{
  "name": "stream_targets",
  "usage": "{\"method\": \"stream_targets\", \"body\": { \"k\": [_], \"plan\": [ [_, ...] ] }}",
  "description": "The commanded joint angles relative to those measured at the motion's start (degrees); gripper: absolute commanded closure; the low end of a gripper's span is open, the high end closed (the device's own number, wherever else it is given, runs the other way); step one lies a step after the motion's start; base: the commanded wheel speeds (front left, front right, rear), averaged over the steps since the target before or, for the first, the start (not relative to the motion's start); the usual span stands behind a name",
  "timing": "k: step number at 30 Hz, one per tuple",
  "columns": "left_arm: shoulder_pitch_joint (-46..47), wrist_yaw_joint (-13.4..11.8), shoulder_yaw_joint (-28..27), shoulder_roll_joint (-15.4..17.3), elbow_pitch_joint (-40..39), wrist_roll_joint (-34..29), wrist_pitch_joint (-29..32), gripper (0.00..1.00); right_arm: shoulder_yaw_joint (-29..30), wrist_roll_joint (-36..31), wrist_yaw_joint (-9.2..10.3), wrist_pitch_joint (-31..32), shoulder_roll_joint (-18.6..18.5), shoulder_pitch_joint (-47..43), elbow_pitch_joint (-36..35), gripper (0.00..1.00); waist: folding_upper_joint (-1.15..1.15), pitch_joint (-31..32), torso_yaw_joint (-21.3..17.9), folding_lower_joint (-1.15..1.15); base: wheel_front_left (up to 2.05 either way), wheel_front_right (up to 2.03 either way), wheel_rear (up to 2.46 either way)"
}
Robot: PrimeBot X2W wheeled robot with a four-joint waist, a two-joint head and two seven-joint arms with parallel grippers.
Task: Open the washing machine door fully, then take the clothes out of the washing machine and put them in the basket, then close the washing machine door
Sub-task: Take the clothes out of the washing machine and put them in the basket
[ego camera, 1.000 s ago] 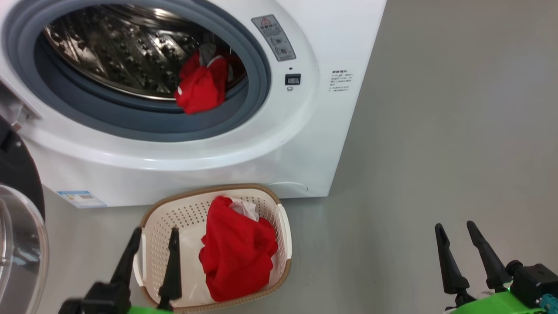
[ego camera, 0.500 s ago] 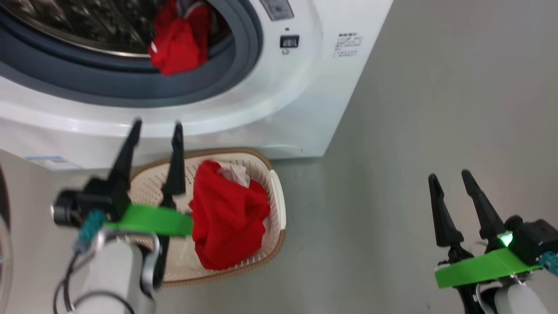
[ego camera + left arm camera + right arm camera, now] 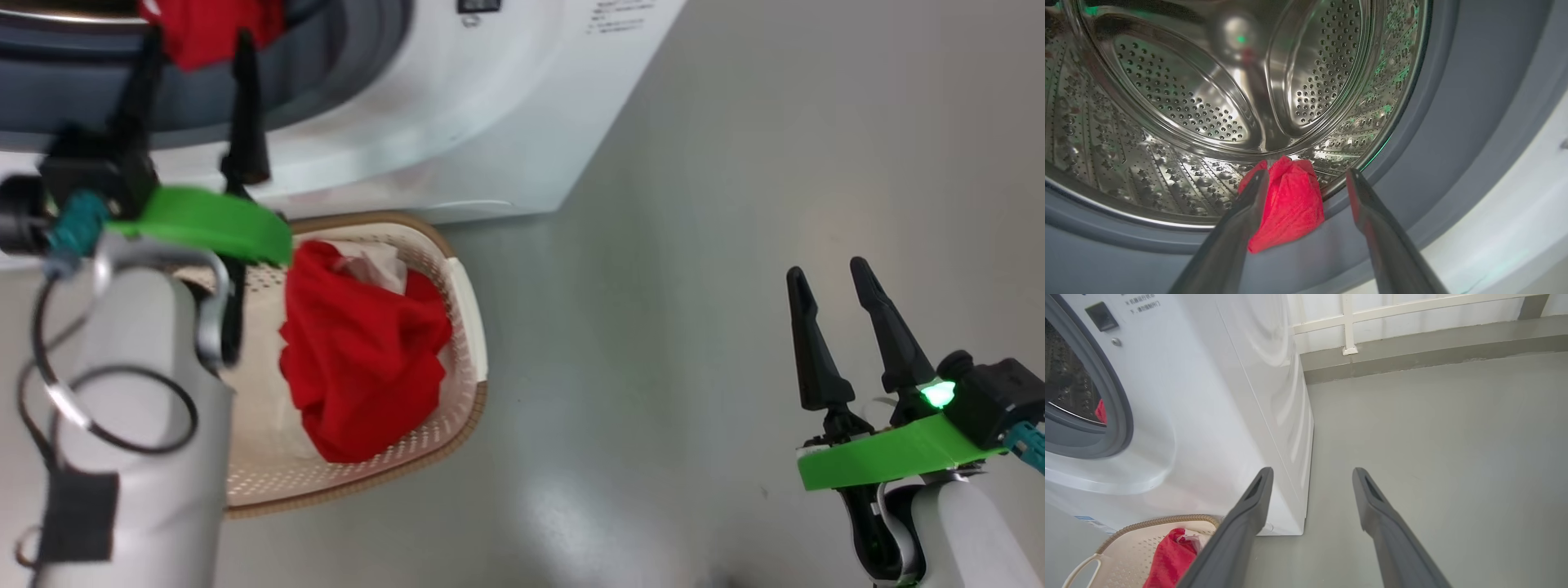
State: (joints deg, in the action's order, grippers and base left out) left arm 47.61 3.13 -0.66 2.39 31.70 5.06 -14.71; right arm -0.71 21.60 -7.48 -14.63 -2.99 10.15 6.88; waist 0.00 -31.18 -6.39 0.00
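Observation:
The washing machine (image 3: 457,122) stands open, its door out of view. A red garment (image 3: 1290,200) lies on the drum's lip against the grey gasket (image 3: 1433,122). My left gripper (image 3: 1307,173) is open just in front of it, with the garment between and beyond the fingertips and untouched. From the head, the left gripper (image 3: 196,37) points up into the opening. The basket (image 3: 465,327) sits on the floor before the machine with more red clothes (image 3: 359,359) inside. My right gripper (image 3: 824,269) hangs open and empty over the floor to the right.
The grey floor (image 3: 1433,437) stretches right of the machine to a wall base with a white rail (image 3: 1347,322). My pale left forearm (image 3: 131,425) covers the basket's left part. The basket's rim (image 3: 1126,543) and its red clothes (image 3: 1171,555) lie low left of the right gripper (image 3: 1312,470).
My left gripper moved forward from over the basket to the drum opening, staying open. The head camera tilted, shifting the whole picture. The right gripper keeps its open pose.

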Motion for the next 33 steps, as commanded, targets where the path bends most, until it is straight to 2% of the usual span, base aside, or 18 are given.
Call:
{"method": "stream_targets", "body": {
  "k": [1,15,25,30,31,32,33],
  "plan": [
    [1.93,-0.03,-1.79,2.38,-0.04,-0.88,-0.29,0.00,-1.61,0.50,-0.01,-0.37,-0.08,0.67,-1.21,0.00,0.00,-2.99,-3.19,0.00,0.00,0.00,0.00],
    [14.14,-2.59,-3.80,8.16,10.39,-3.75,-0.29,0.00,-4.58,2.53,-0.01,-0.37,0.10,3.07,-1.58,0.00,0.00,-6.68,-8.42,0.00,0.00,0.00,0.00],
    [19.85,-4.82,-4.18,10.59,22.88,-3.94,-0.29,0.00,-4.60,3.03,-0.01,-0.37,0.11,3.36,-1.53,0.00,0.00,-7.50,-9.15,0.00,0.00,0.00,0.00],
    [21.54,-4.85,-3.70,11.01,26.14,-3.87,-0.29,0.00,-4.39,2.96,-0.01,-0.37,0.11,3.22,-1.61,0.00,0.00,-7.09,-8.84,0.00,0.00,0.00,0.00],
    [21.71,-4.77,-3.57,10.98,26.64,-3.84,-0.29,0.25,-4.41,2.92,-0.01,-0.37,0.11,3.22,-1.60,0.00,0.00,-7.00,-8.75,0.00,0.00,0.00,0.00],
    [21.88,-4.68,-3.44,10.95,27.06,-3.80,-0.29,0.57,-4.43,2.87,-0.01,-0.37,0.11,3.23,-1.59,0.00,0.00,-6.92,-8.66,0.00,0.00,0.00,0.00],
    [22.01,-4.65,-3.32,10.89,27.35,-3.77,-0.29,0.69,-4.44,2.85,-0.01,-0.37,0.11,3.28,-1.60,0.00,0.00,-6.85,-8.57,0.00,0.00,0.00,0.00]
  ]
}}
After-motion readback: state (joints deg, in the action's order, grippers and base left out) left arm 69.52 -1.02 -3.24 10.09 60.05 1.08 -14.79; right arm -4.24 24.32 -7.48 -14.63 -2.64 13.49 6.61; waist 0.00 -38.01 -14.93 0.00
